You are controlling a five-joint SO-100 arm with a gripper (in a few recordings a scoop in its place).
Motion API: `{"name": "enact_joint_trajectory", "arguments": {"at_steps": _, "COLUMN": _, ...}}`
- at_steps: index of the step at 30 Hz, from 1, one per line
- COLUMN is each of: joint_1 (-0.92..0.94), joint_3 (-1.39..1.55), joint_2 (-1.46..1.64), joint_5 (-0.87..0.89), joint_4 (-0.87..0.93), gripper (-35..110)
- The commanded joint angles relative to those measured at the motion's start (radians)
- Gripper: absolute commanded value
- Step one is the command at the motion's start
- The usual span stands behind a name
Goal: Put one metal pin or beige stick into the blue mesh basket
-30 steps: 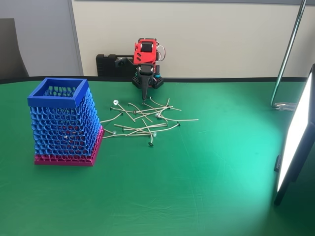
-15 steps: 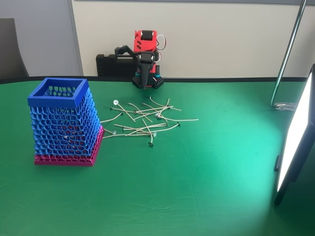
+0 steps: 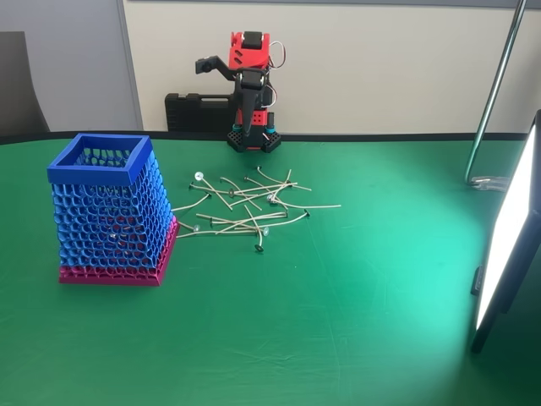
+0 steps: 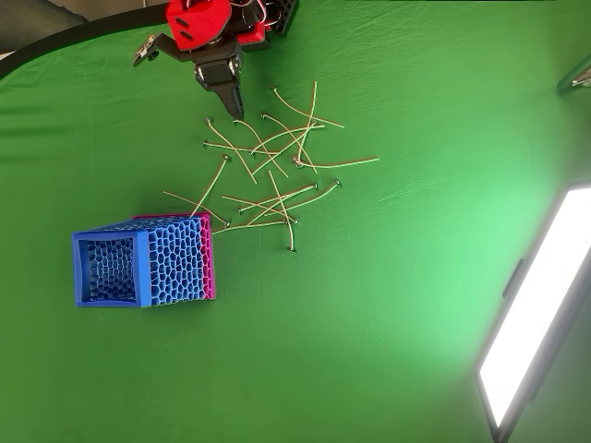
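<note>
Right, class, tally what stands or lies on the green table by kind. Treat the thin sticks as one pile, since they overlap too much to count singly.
Blue mesh basket: 1
Red robot arm: 1
Pile of sticks: 1
Light panel: 1
Total: 4

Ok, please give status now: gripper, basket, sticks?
Gripper raised near its base, empty, jaws unclear. Blue mesh basket upright beside the scattered sticks. Path to basket clear.

Blue lattice basket (image 3: pixel 110 211), magenta base; beige sticks (image 3: pixel 245 207); green table (image 3: pixel 338 321).
</note>
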Motion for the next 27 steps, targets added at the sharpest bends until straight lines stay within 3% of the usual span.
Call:
{"name": "enact_joint_trajectory", "arguments": {"at_steps": 1, "joint_1": 0.000, "joint_3": -0.195, "joint_2": -0.215, "joint_5": -0.037, "joint_4": -0.008, "gripper": 1}}
{"name": "enact_joint_trajectory", "arguments": {"at_steps": 4, "joint_1": 0.000, "joint_3": -0.330, "joint_2": -0.376, "joint_5": -0.109, "joint_4": -0.031, "gripper": 1}}
{"name": "enact_joint_trajectory", "arguments": {"at_steps": 18, "joint_1": -0.121, "joint_3": -0.715, "joint_2": -0.877, "joint_5": -0.744, "joint_4": -0.032, "gripper": 1}}
{"name": "enact_joint_trajectory", "arguments": {"at_steps": 27, "joint_1": -0.192, "joint_3": -1.057, "joint_2": -1.198, "joint_5": -0.873, "joint_4": 0.137, "gripper": 1}}
